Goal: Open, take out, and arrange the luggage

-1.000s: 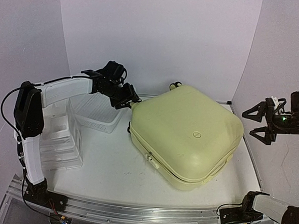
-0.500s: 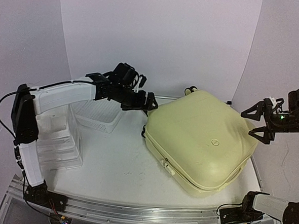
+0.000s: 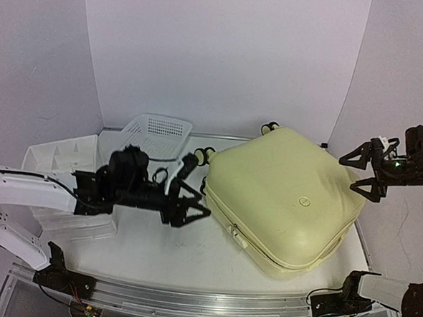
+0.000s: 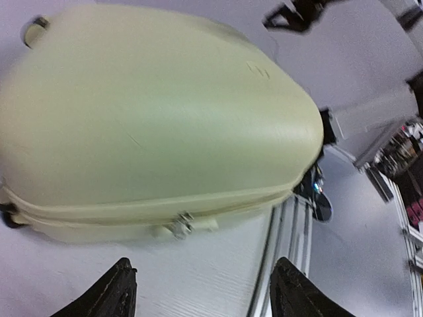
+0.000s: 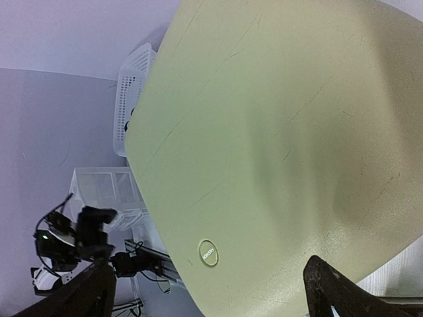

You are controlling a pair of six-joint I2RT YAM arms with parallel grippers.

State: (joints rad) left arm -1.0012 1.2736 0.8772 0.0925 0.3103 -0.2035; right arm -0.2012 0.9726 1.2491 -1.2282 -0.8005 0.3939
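Left fingers (image 4: 120,296) apart and empty, facing the zipper pull (image 4: 180,224) of the shut luggage (image 3: 281,199) flat on the desk (image 3: 156,245) (right fingers (image 5: 92,290) apart too): seemingly step 1 of 3, opening, with a pinch on that pull probably needed next.

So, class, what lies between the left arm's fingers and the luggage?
Only bare table; the left wrist view shows nothing between the fingers and the luggage.

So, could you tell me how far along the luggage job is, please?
Nothing looks done: the pale yellow hard-shell suitcase lies closed and zipped. In hand: the left gripper, open, faces its zipper pull; the right gripper hangs open above its opposite edge. Opening, unpacking and arranging remain.
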